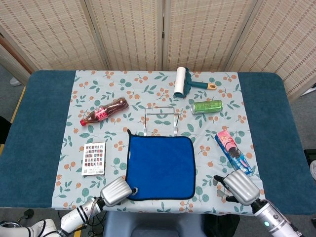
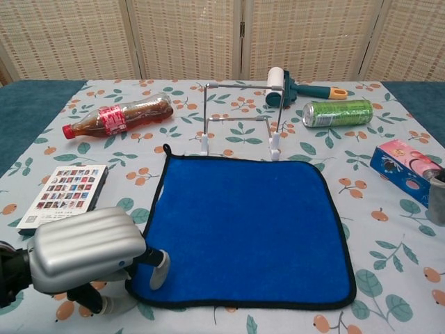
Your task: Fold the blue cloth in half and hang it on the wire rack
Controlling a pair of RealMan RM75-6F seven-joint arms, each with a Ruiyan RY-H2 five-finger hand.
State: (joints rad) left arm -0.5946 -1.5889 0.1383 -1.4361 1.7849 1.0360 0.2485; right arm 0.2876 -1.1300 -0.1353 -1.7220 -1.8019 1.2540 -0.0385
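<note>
Left hand (image 2: 87,249) sits at the near-left corner of the blue cloth (image 2: 247,226), fingers curled down onto its edge; whether they pinch it, can't tell. Right hand (image 1: 240,186) hovers near the table edge, fingers hidden, can't tell. Cloth lies flat, wire rack (image 2: 240,118) just beyond it.
</note>
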